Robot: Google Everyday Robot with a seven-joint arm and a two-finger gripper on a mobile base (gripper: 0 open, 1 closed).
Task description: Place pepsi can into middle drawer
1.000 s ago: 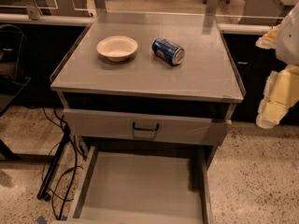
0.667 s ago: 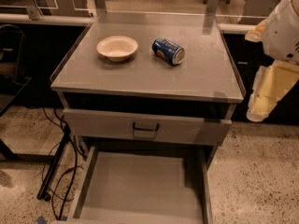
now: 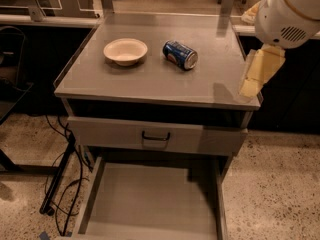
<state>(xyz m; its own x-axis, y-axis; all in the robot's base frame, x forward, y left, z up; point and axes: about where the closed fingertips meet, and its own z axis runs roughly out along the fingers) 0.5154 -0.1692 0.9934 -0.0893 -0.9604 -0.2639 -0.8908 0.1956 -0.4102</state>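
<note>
The pepsi can (image 3: 180, 55) lies on its side on the grey cabinet top (image 3: 150, 79), right of centre, next to the cream bowl. The middle drawer (image 3: 150, 204) is pulled out below, showing its flat grey floor and low side walls, with nothing in it. My gripper (image 3: 260, 73) hangs from the white arm at the cabinet top's right edge, to the right of the can and apart from it. It holds nothing that I can see.
A cream round bowl (image 3: 125, 50) stands left of the can. A closed drawer front with a dark loop handle (image 3: 156, 136) sits above the open drawer. Cables (image 3: 62, 184) trail on the speckled floor at the left. Dark counters stand on both sides.
My arm has moved left and further into view, from beside the cabinet to over its right edge. The can, the bowl and the drawers have not moved.
</note>
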